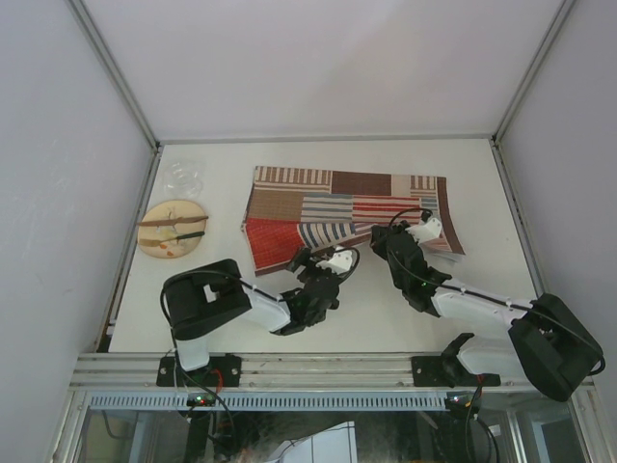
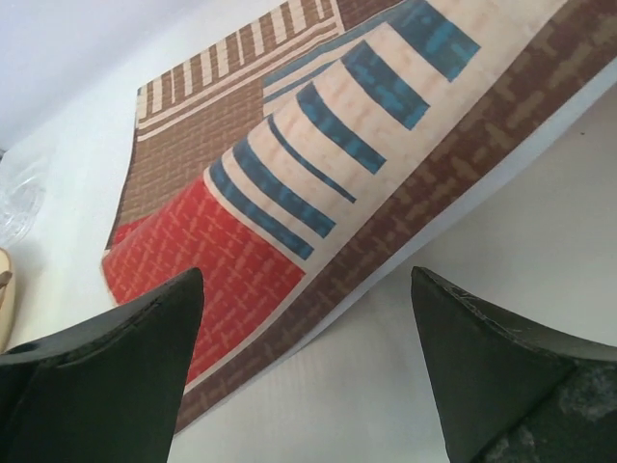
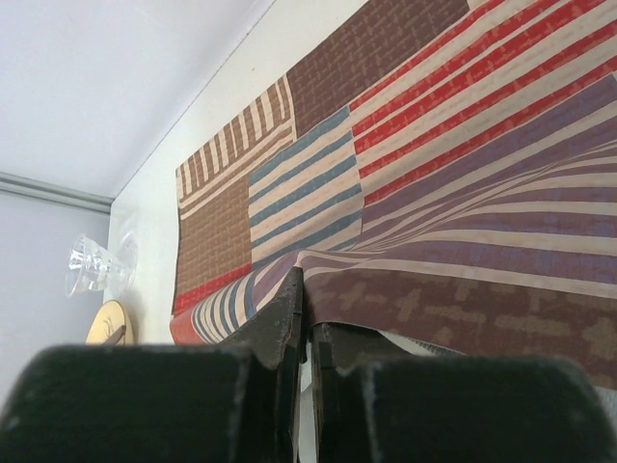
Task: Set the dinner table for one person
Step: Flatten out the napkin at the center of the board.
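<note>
The striped red, brown and blue placemat (image 1: 328, 207) lies on the middle of the white dinner table (image 1: 236, 334). My right gripper (image 1: 379, 235) is shut on the placemat's near edge and holds it raised off the table; in the right wrist view the jaws (image 3: 307, 309) are pinched together under the placemat (image 3: 434, 145). My left gripper (image 1: 308, 258) is open and empty at the near left edge. In the left wrist view the left gripper (image 2: 307, 280) faces the lifted edge of the placemat (image 2: 289, 164), with bare table (image 2: 337, 405) between its fingers.
A tan plate (image 1: 174, 229) with dark-handled cutlery on it sits at the table's left side. A clear glass (image 1: 183, 177) stands just behind it. Both show in the right wrist view, plate (image 3: 111, 323) and glass (image 3: 92, 265). Aluminium rails and white walls enclose the table.
</note>
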### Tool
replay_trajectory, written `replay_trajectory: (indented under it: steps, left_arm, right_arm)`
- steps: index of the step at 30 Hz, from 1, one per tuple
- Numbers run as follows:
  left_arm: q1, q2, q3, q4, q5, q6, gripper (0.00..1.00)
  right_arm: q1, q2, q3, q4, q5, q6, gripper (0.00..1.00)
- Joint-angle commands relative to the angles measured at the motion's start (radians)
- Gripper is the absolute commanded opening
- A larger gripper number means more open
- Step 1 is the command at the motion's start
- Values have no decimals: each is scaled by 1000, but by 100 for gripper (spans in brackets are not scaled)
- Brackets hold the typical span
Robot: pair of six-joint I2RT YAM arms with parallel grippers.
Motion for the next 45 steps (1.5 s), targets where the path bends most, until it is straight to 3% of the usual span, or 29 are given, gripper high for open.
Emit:
replay_trajectory:
  steps: [1, 9, 26, 39, 42, 45]
  left_arm:
    - [0, 26, 39, 121, 46, -14, 92]
    - [21, 139, 72, 307, 57, 101, 96]
    - [69, 175, 74, 391, 96, 125, 97]
    - [70, 219, 126, 440, 19, 130, 97]
    - [68, 218, 127, 502, -25, 182, 95]
    - [68, 204, 129, 524, -64, 225, 86]
  right_arm:
    - [-6, -40, 49, 36, 0, -17, 0]
    - [6, -66, 48, -6, 14, -21, 0]
    - [3, -219, 48, -96, -48, -138, 0]
    - [14, -263, 47, -144, -74, -141, 0]
    - [15, -267, 47, -146, -77, -143, 0]
    - [18, -273, 48, -151, -77, -145, 0]
